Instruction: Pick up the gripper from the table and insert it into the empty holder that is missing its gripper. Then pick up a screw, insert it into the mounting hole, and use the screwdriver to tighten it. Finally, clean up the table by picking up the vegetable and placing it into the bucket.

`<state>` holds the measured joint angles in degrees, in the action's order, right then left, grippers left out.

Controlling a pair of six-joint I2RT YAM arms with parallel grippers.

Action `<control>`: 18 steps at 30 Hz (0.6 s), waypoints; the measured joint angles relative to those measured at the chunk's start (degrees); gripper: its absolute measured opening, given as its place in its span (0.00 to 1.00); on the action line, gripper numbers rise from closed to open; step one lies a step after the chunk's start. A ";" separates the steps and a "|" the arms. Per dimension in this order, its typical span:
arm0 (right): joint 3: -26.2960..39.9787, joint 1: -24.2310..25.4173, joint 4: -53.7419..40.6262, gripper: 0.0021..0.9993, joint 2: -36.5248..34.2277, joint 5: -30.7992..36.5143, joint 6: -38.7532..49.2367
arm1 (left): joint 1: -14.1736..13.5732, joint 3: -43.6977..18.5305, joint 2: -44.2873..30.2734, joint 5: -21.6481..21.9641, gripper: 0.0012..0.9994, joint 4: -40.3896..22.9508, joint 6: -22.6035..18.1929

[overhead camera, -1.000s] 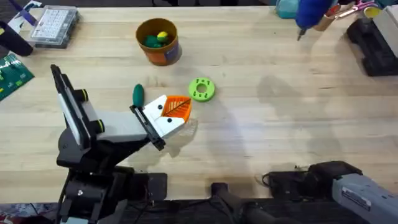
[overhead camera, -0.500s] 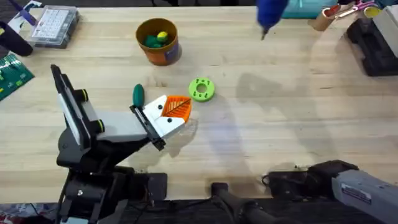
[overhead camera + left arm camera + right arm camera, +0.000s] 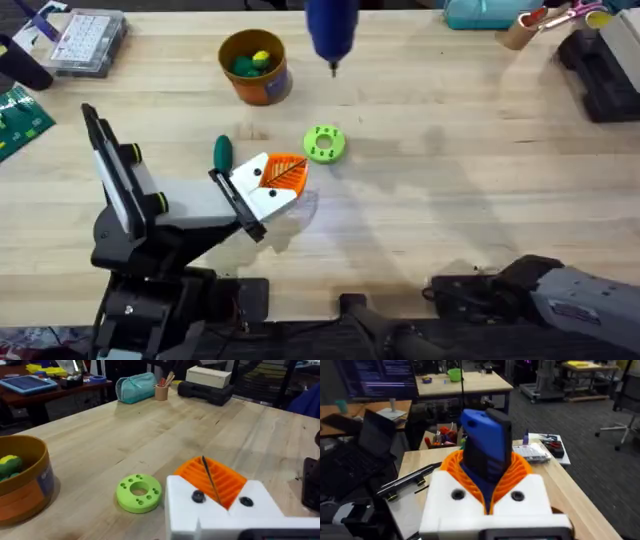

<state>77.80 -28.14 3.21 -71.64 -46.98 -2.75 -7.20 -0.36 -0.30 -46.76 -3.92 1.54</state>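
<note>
The orange ribbed gripper [image 3: 287, 173] sits in the white holder [image 3: 262, 196] at the tip of my left arm, its point near the lime disc. My left gripper [image 3: 212, 477] looks shut, with only a thin dark line between the orange pads. Two dark round spots mark the holder [image 3: 220, 510] face. My right gripper [image 3: 487, 466] is shut on the blue screwdriver [image 3: 485, 442]. That screwdriver [image 3: 332, 28] hangs over the table's far side, bit down. The dark green vegetable [image 3: 221, 152] lies beside the holder. The bucket [image 3: 268, 85] stands behind it. A loose screw is out of view.
A lime-green disc [image 3: 323, 143] lies just beyond the orange tip. The bucket [image 3: 30, 492] holds green and yellow items. A clear parts box [image 3: 88, 40] is at the far left, a teal pouch [image 3: 136, 386] and a black case [image 3: 600, 75] at the far right.
The blue screwdriver has travelled left along the table's far side, from the far right to just right of the bucket. The left arm and the table's objects have stayed put.
</note>
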 joint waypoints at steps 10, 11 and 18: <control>-10.49 -5.08 21.97 0.02 -0.22 -0.51 -5.42 | 0.00 0.00 0.00 0.00 0.02 0.00 0.02; -11.73 -5.47 24.57 0.02 -0.38 -0.57 -6.49 | 0.00 0.00 0.00 0.00 0.02 0.00 0.02; -16.44 -9.01 33.05 0.02 -1.86 -0.95 -9.63 | 0.00 0.00 0.00 0.00 0.02 0.00 0.02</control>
<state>61.36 -37.15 36.27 -73.49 -47.93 -12.39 -7.20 -0.36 -0.30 -46.76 -3.92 1.56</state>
